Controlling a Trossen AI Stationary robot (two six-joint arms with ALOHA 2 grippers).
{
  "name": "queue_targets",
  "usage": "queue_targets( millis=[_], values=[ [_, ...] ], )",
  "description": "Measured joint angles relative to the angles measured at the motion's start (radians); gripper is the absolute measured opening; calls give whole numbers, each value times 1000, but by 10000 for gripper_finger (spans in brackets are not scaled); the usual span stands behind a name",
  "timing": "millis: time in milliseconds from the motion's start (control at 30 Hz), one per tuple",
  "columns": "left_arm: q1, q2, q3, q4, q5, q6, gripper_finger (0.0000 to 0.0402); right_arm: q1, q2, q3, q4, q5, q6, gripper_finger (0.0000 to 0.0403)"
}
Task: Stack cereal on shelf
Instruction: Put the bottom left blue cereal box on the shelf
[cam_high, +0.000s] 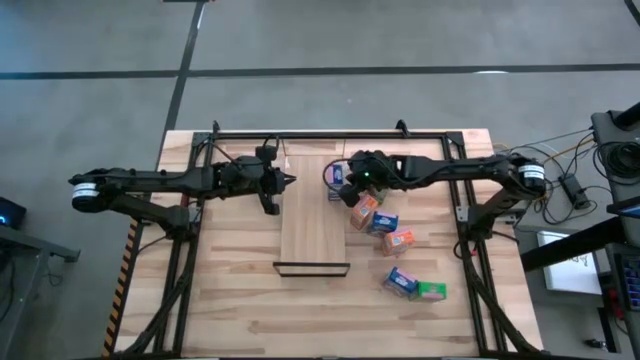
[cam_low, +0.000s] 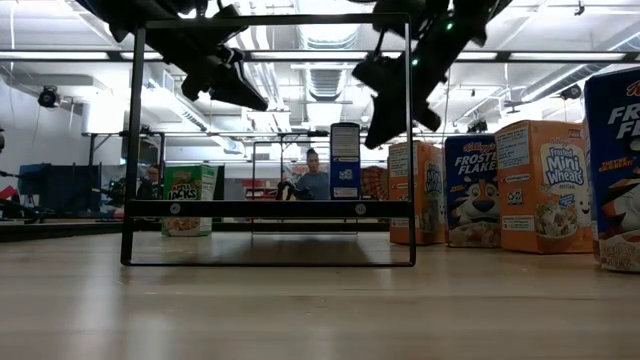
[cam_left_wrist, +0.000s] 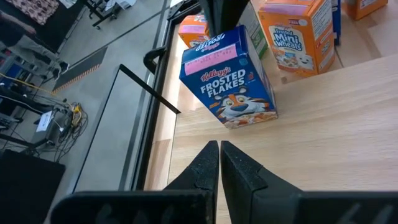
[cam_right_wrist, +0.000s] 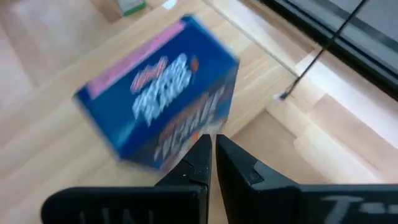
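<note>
The blue box (cam_left_wrist: 229, 78) stands on the shelf (cam_high: 313, 215) at its 1 o'clock corner, light, stiff, best pinched across flat faces; right gripper (cam_high: 348, 176) and left gripper (cam_high: 290, 180) hover closed, empty.

The table (cam_high: 240, 290) is seen from straight above in the high view, both arms included. In the low view it is viewed level from its surface, facing the room behind. Each wrist view is aimed down at a slant — and one blue box (cam_left_wrist: 229, 78) (cam_right_wrist: 158, 93) is shared by both
</note>
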Motion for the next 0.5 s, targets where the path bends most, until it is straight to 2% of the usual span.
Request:
queue_targets(
  millis=[67,233,367,500],
  values=[
    [0,0,0,0,0,0,0,19,-21,1,-20,-12,1,12],
    [0,0,0,-1,0,0,0,61,-77,-25,-21,-158,-11,12],
    [0,0,0,-1,0,0,0,92,-81,-50,8,-171,-15,12],
    [0,0,0,-1,0,0,0,103,-52,-97,125,-159,-51,12]
  ],
)
